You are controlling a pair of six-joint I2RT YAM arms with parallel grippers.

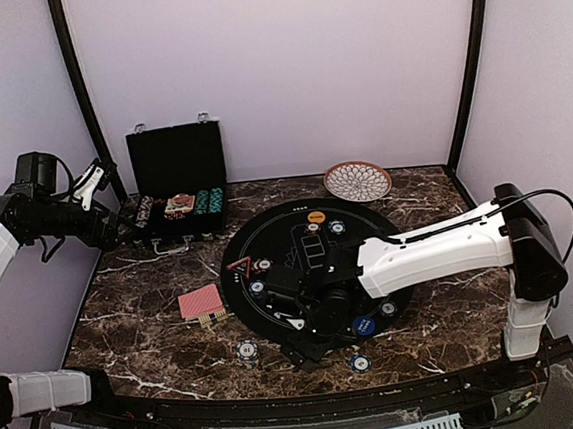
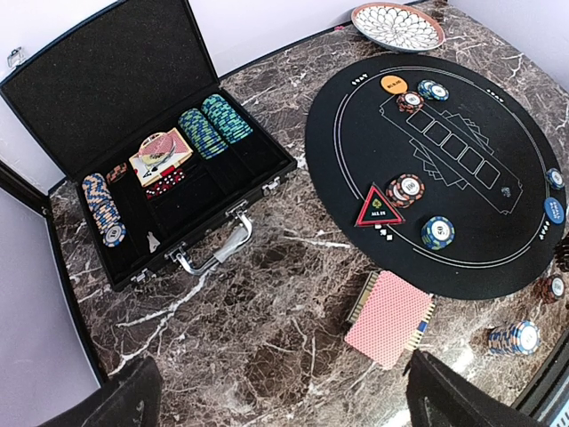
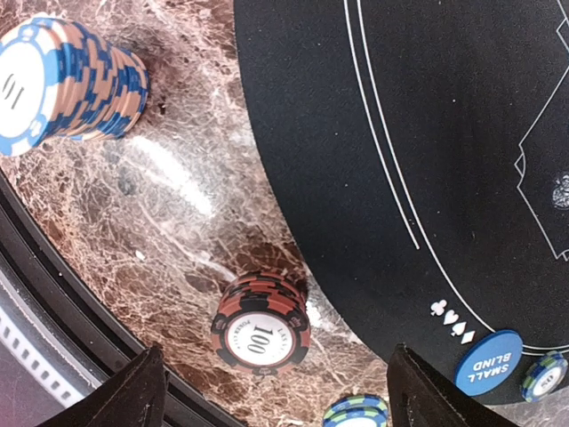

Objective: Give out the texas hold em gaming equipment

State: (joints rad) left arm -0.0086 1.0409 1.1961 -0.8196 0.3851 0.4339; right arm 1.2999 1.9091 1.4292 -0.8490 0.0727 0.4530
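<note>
A red-and-black stack of poker chips (image 3: pixel 262 331) marked 100 stands on the marble just off the black round mat (image 3: pixel 373 107). My right gripper (image 3: pixel 274 356) (image 1: pixel 303 348) hangs open over it, a finger on either side, touching nothing. A taller blue-and-orange chip stack (image 3: pixel 67 84) (image 1: pixel 247 351) stands to one side. The blue small-blind button (image 3: pixel 487 362) lies on the mat's rim. The red-backed cards (image 2: pixel 388 318) (image 1: pixel 201 301) lie left of the mat, near the red-triangle marker (image 2: pixel 380 206). High at the far left, my left gripper (image 2: pixel 284 400) (image 1: pixel 98 181) is open and empty.
The open black case (image 2: pixel 98 80) (image 1: pixel 177 164) with chip rows stands at the back left. A patterned plate (image 1: pixel 357 180) sits behind the mat (image 1: pixel 288 236). An orange button (image 1: pixel 316 216) and small chip stacks ring the mat. A blue-green stack (image 1: pixel 359 362) stands near the front edge.
</note>
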